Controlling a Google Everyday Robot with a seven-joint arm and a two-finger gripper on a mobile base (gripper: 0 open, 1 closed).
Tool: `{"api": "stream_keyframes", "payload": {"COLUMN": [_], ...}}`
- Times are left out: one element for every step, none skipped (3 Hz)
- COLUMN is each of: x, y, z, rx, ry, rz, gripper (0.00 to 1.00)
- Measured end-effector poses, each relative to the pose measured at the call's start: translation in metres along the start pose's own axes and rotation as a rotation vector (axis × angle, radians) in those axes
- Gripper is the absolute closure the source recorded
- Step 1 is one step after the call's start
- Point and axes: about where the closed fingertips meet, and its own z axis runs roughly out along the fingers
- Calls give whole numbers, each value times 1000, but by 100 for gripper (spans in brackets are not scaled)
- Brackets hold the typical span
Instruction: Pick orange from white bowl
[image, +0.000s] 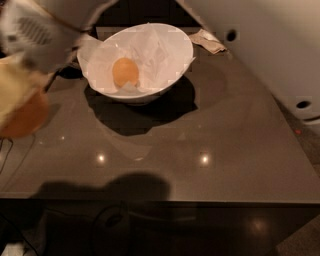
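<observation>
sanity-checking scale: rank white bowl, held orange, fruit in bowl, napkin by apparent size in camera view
1. white bowl
2. orange, in gripper at far left; nearness to camera inflates it, so unsure
3. fruit in bowl and napkin look alike
</observation>
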Motion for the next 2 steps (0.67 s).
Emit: {"api": "stream_keyframes", "payload": {"x": [-45, -45], "y": [150, 150], "z": [15, 15], "rx": [-22, -22], "ry": [148, 148], "rz": [-171, -171], "gripper": [100, 100]}}
